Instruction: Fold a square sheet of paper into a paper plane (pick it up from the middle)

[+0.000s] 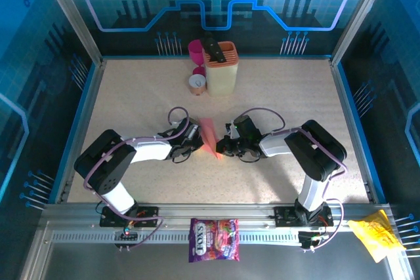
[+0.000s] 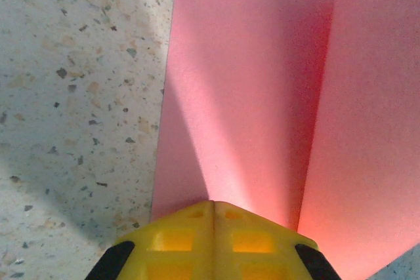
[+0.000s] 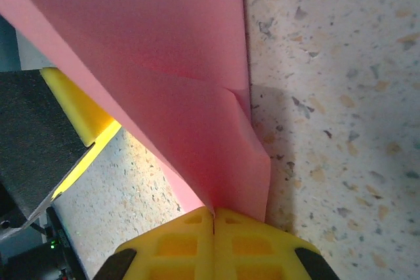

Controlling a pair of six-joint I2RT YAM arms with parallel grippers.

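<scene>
Paper plane (image 1: 209,134): lying in the middle of the worktop (image 1: 131,96), right between the two claws, with its pointed end facing the near edge.
Left claw (image 2: 213,206): squeezing shut on the left side of the pink paper, so that side is not sliding away.
Right claw (image 3: 213,213): pinching shut on the right side, where the paper is bending up in a crease.
Why both are holding: I am guessing one claw is steadying the paper while the other is shaping a wing.
Fold: part of the paper is standing up like a ridge, so the wings are looking nearly made.
Care: thin paper is needing a gentle pull, or it could rip.
Candy bag (image 1: 213,239): sitting well apart on the front rail.
</scene>
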